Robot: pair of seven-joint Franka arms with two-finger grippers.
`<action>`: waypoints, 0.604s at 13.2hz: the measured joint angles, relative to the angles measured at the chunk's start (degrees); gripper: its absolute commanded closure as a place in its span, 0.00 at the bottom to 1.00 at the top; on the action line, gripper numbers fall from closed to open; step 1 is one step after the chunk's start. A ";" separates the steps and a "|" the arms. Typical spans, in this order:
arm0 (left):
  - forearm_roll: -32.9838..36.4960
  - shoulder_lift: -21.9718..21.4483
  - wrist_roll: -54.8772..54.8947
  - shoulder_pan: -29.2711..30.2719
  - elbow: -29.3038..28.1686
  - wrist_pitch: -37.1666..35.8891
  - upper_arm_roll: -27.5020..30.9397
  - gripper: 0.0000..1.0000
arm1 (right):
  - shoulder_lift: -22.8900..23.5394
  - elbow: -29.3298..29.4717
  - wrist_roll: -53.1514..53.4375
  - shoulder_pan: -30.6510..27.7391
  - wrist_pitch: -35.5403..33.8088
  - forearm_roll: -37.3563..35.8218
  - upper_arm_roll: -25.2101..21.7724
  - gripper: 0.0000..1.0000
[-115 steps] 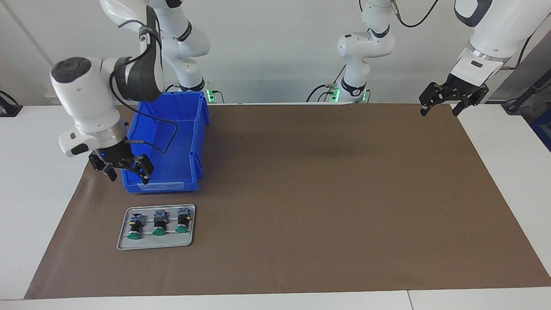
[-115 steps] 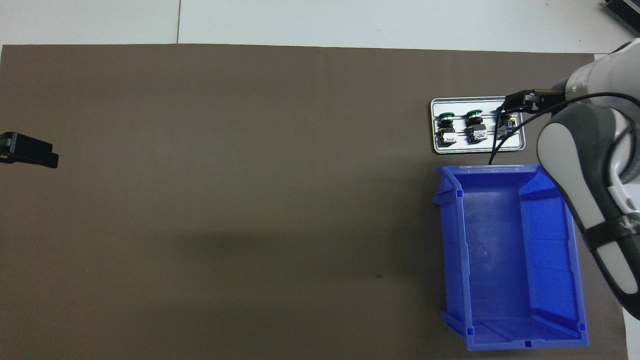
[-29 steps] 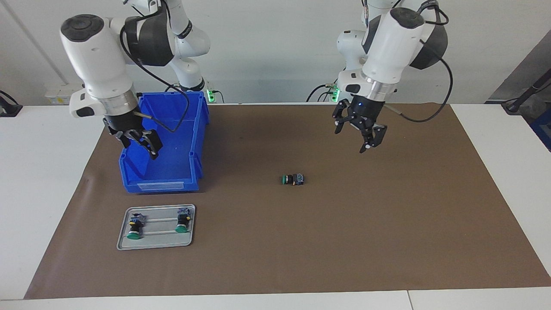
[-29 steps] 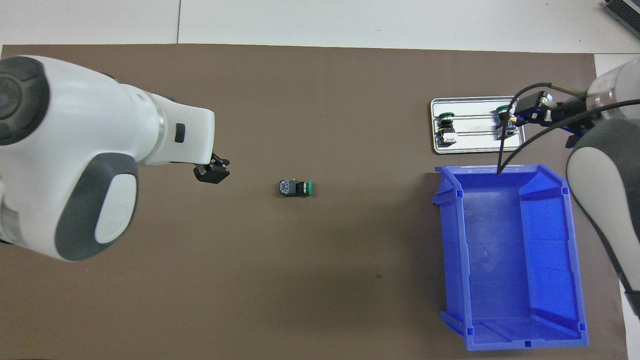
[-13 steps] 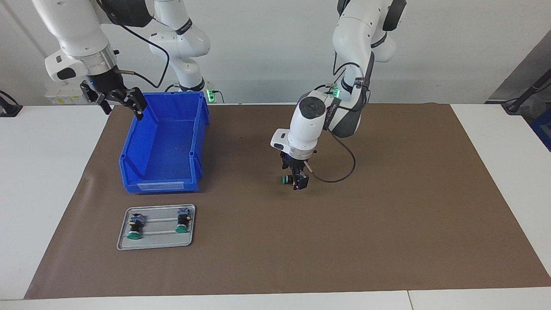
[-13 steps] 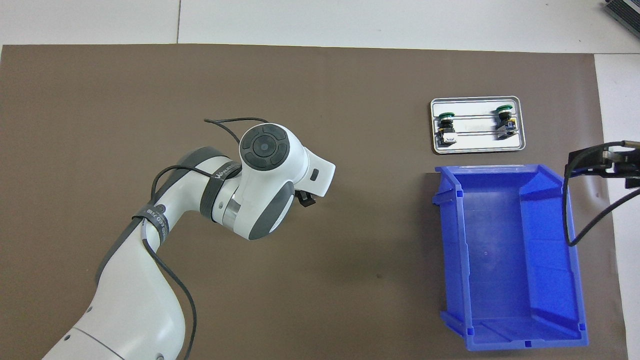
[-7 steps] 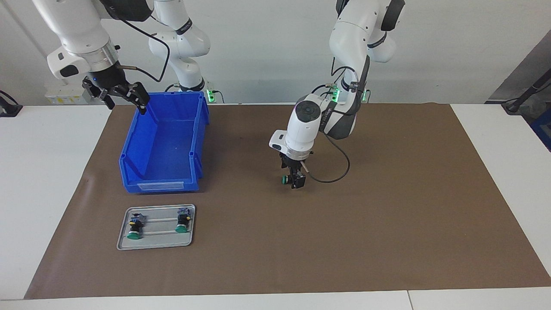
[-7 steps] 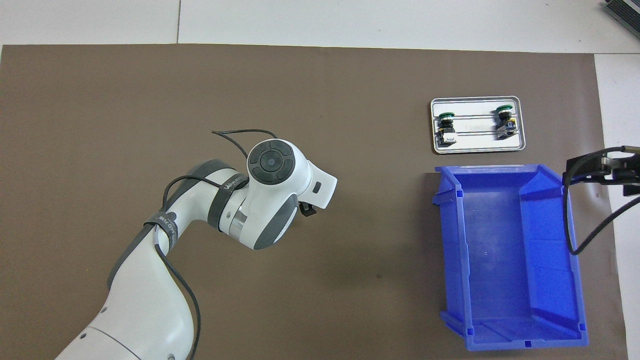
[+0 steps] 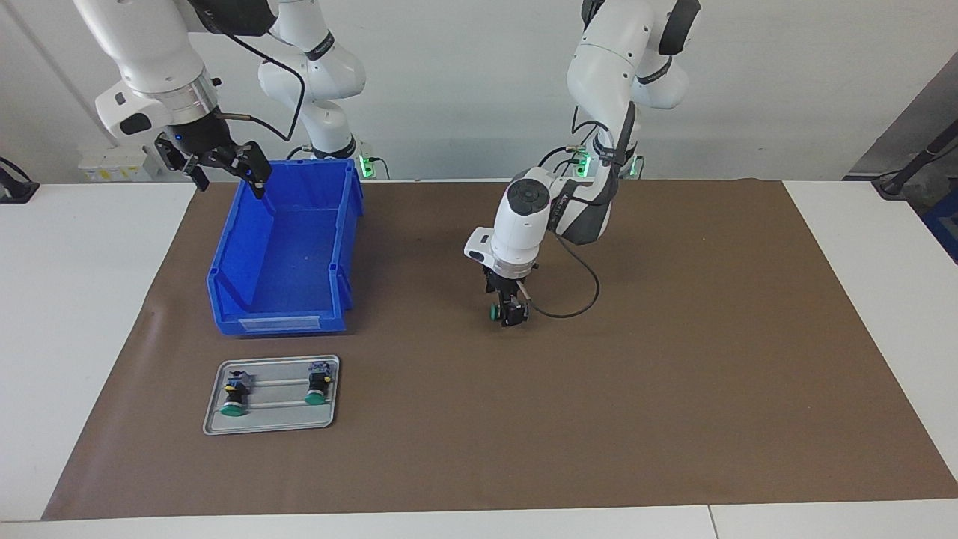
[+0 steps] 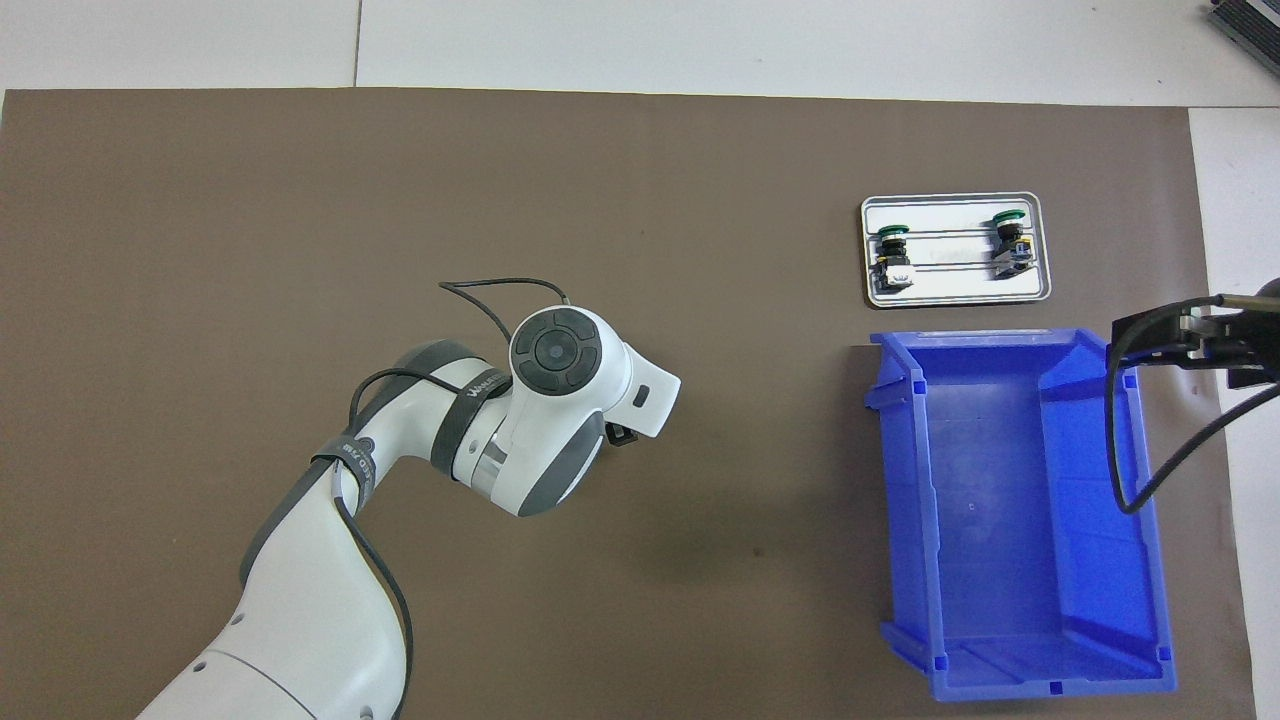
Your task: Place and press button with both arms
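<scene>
Left claw (image 9: 510, 314) is down at the button (image 9: 495, 312), which lies on its side mid-mat on the bench (image 9: 90, 247). I read its fingers as straddling the black body, green cap poking out toward the right arm's end, but I cannot tell whether they grip it. Right claw (image 9: 221, 166), fingers apart and holding nothing, hangs over the blue bin's (image 9: 284, 254) rim. I see bare brown mat (image 9: 673, 374) all around the button; the tray (image 9: 271, 425) lies well apart.
</scene>
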 measured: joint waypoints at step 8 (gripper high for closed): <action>0.50 -0.06 -0.95 -0.42 2.83 1.33 1.09 1.00 | 0.00 0.00 0.00 -0.04 0.63 -0.46 -0.09 0.00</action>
